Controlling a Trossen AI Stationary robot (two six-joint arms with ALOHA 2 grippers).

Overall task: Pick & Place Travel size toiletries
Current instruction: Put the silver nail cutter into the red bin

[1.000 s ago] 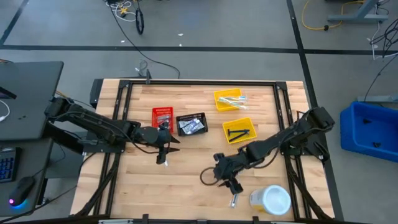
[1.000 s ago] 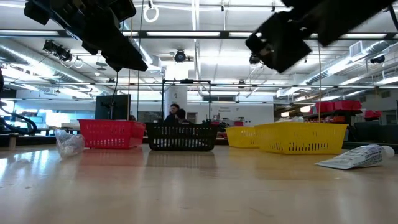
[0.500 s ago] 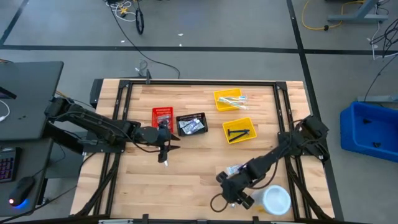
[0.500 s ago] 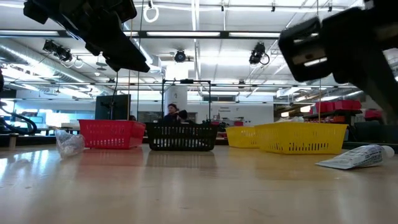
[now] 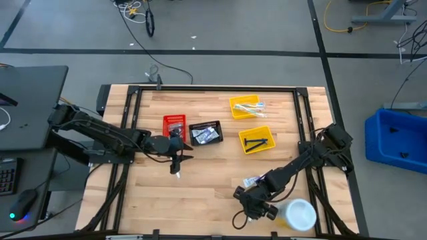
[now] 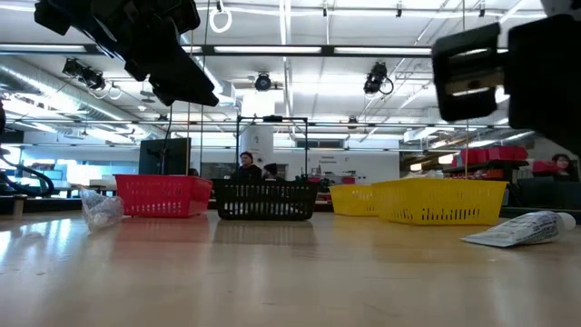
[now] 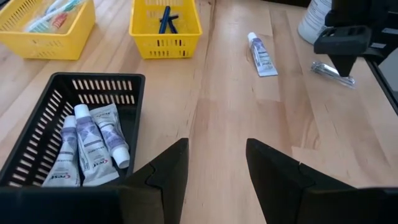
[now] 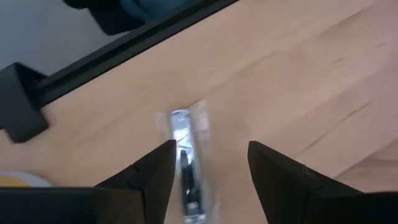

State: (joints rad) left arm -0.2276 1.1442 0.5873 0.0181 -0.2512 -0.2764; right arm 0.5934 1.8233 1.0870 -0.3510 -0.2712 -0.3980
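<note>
The right gripper (image 8: 208,171), fingers apart, hangs right above the silvery sachet (image 8: 186,152) at the table's near edge, beside the jar (image 5: 297,215), its long side running between the fingers.

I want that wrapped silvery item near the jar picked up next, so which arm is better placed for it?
The right. Its gripper hangs directly over the silvery item, fingers open on either side of it, beside the jar. The left gripper hovers far off by the black bin.
</note>
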